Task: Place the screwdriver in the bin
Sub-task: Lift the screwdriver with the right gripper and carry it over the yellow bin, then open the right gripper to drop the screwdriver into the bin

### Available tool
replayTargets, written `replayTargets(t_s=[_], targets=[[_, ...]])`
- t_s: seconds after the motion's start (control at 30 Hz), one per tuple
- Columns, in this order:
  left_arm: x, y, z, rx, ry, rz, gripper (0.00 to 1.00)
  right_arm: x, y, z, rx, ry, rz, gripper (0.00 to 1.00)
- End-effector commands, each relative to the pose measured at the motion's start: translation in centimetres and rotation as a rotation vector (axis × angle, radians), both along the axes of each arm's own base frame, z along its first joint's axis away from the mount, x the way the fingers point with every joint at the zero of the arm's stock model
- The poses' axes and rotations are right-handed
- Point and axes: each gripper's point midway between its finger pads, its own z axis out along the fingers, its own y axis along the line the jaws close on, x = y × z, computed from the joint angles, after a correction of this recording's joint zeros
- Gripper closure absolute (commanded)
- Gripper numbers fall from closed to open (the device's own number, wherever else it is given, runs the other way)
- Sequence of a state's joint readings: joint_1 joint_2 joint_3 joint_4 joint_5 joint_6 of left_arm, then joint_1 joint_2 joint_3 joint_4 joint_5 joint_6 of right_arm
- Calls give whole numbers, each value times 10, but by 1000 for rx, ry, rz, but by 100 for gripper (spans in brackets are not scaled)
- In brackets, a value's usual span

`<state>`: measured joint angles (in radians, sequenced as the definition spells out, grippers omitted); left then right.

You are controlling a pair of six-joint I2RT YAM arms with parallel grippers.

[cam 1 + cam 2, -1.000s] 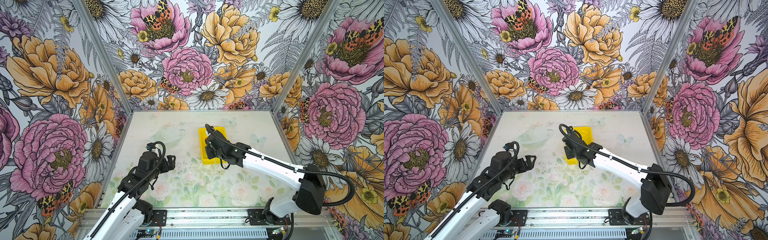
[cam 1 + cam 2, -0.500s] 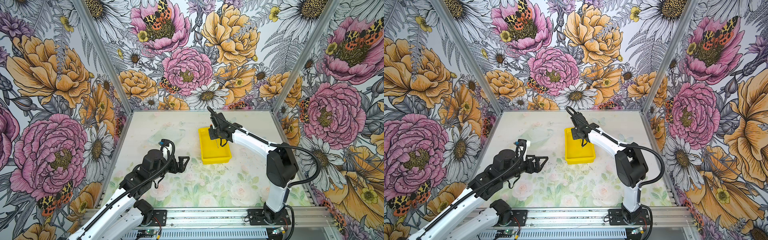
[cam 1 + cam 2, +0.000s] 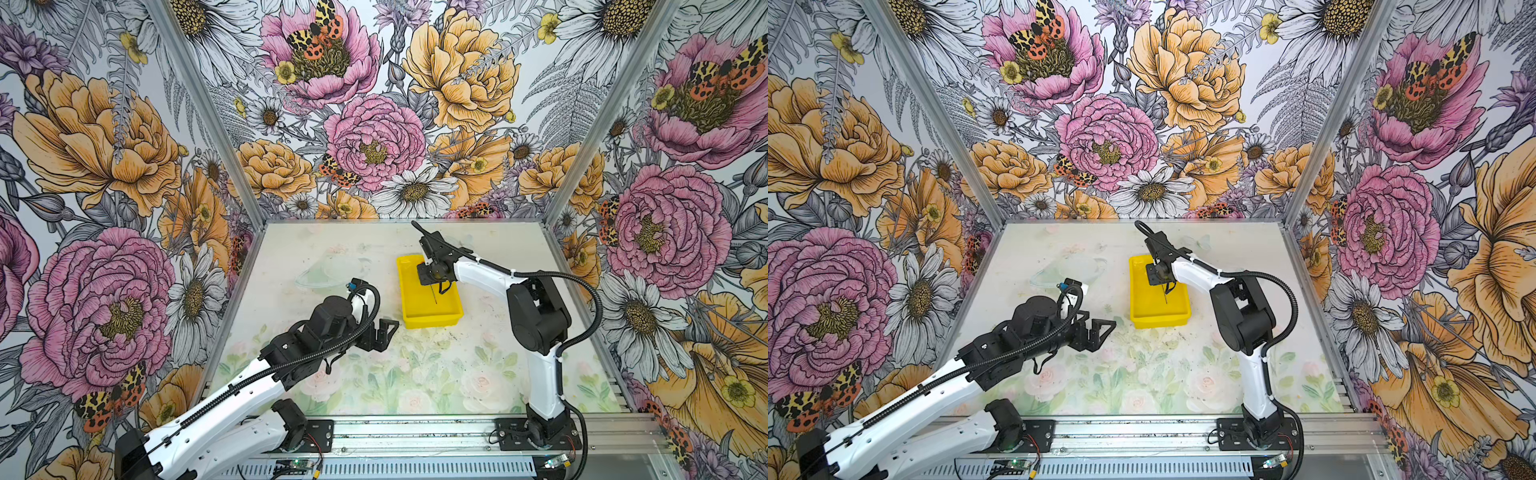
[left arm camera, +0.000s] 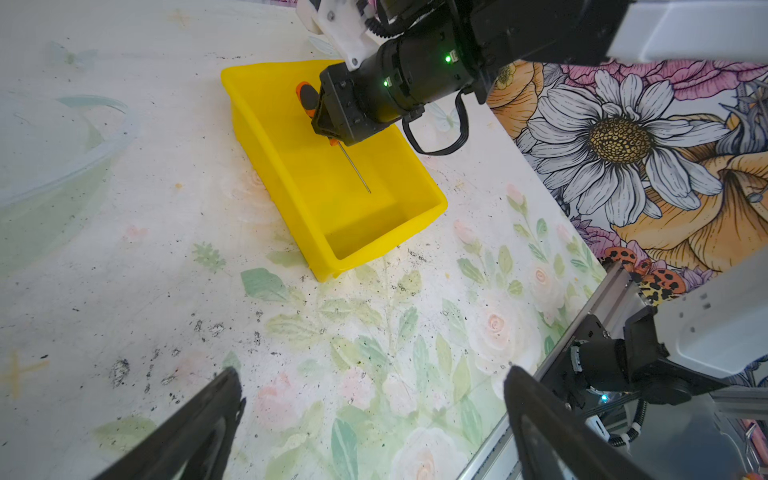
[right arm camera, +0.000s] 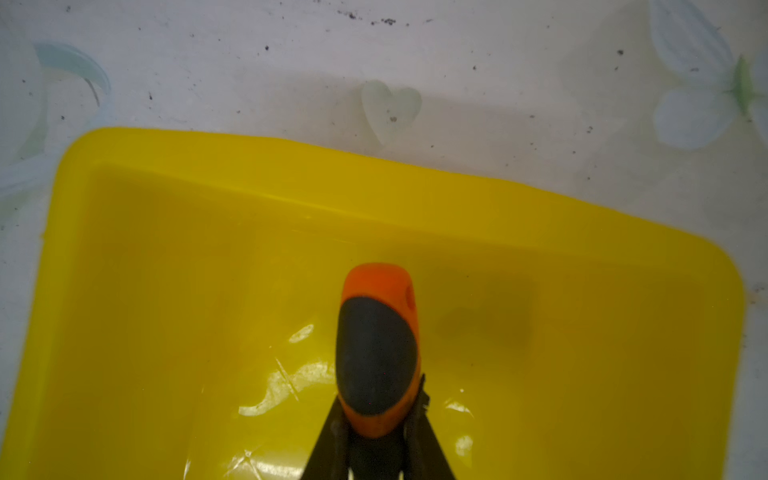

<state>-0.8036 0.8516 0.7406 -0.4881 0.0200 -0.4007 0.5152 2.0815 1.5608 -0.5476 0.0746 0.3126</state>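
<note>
The yellow bin (image 3: 432, 321) (image 3: 1160, 323) stands on the table right of the middle. My right gripper (image 3: 430, 276) (image 3: 1160, 276) hangs over its far half, shut on the screwdriver. In the right wrist view the orange-and-black handle (image 5: 376, 353) sticks out between the fingers of my right gripper (image 5: 376, 419), above the bin floor (image 5: 187, 311). The thin shaft (image 4: 355, 168) (image 3: 434, 296) points down toward the bin's near half (image 4: 332, 216). My left gripper (image 3: 386, 330) (image 3: 1100, 332) (image 4: 370, 374) is open and holds nothing, low over the table just left of the bin's front corner.
A pale round shape like a clear dish (image 3: 332, 270) (image 4: 62, 166) lies left of the bin. Flowered walls close in the table on three sides. An aluminium rail (image 3: 415, 432) with both arm bases runs along the front edge.
The right arm has drawn back and raised its elbow, and its gripper now sits over the bin's far half with the screwdriver. The left gripper has moved right, toward the bin.
</note>
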Motion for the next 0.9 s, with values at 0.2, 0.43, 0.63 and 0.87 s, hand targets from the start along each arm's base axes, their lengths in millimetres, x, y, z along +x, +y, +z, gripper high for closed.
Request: replayTargets(t_s=[0.2, 0.43, 0.63, 0.87], targets=[[7, -5, 15, -22, -39, 35, 1, 3, 0, -24, -3, 45, -7, 100], [9, 3, 11, -32, -28, 99, 1, 2, 0, -21, -1, 41, -6, 73], [7, 15, 11, -60, -31, 168, 1, 2, -3, 14, 2, -30, 20, 46], [2, 37, 7, -25, -45, 242, 1, -15, -17, 81, 11, -158, 48, 31]])
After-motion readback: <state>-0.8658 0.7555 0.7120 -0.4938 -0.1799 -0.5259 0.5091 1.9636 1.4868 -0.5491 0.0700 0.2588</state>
